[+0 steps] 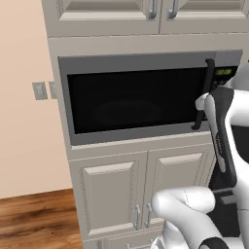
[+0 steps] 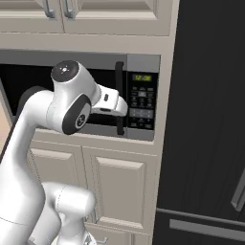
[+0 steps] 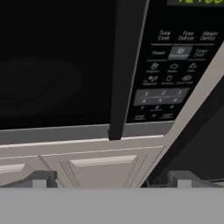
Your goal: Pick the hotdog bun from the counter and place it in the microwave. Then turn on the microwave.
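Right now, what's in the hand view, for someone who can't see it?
A closed microwave with a black glass door, its black bar handle running down its right edge and a dark keypad beside it. Pale cabinet doors sit below; the hand is open and empty.

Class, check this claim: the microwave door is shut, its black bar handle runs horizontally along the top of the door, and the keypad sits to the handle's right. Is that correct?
Not quite. The handle of the microwave runs vertically down the door's right edge, not horizontally along the top; the right base view shows it. The door is shut, and the keypad sits to the handle's right.
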You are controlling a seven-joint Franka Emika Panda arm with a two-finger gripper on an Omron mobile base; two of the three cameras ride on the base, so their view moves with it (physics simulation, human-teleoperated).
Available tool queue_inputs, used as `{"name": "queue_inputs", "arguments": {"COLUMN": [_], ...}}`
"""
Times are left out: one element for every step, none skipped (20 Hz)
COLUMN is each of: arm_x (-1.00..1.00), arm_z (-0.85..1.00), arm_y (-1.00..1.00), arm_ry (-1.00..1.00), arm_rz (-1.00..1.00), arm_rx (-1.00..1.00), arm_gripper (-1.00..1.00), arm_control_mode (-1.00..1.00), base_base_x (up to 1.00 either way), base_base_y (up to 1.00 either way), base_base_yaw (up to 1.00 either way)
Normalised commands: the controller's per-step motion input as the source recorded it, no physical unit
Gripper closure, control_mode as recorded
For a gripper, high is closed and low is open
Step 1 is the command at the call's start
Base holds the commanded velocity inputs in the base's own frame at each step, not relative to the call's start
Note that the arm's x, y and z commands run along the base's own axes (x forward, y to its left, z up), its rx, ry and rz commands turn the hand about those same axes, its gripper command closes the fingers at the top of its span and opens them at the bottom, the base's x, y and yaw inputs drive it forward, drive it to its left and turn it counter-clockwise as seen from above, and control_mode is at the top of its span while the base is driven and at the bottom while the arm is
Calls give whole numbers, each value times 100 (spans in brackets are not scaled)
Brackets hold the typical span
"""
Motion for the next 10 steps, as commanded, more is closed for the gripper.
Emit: {"name": "queue_inputs", "arguments": {"arm_x": [3, 7, 8, 11, 13, 15, 17, 17, 17, 18], "arm_z": [6, 7, 6, 7, 5, 5, 4, 5, 5, 6], "arm_y": [-14, -10, -9, -7, -5, -5, -5, -6, -5, -2], "arm_ry": [-3, -4, -4, -6, -5, -5, -3, -4, -4, -3], "arm_rz": [1, 1, 0, 0, 0, 0, 1, 2, 1, 0], "arm_rx": [-7, -6, -5, -3, -1, -1, 0, 0, 0, 0], "arm_gripper": [-100, -100, -100, -100, -100, -100, -100, -100, -100, -100], "arm_control_mode": [-100, -100, -100, -100, -100, -100, -100, -100, -100, -100], "base_base_x": [0, 0, 0, 0, 0, 0, 0, 0, 0, 0], "base_base_y": [0, 0, 0, 0, 0, 0, 0, 0, 0, 0], "base_base_yaw": [0, 0, 0, 0, 0, 0, 0, 0, 0, 0]}}
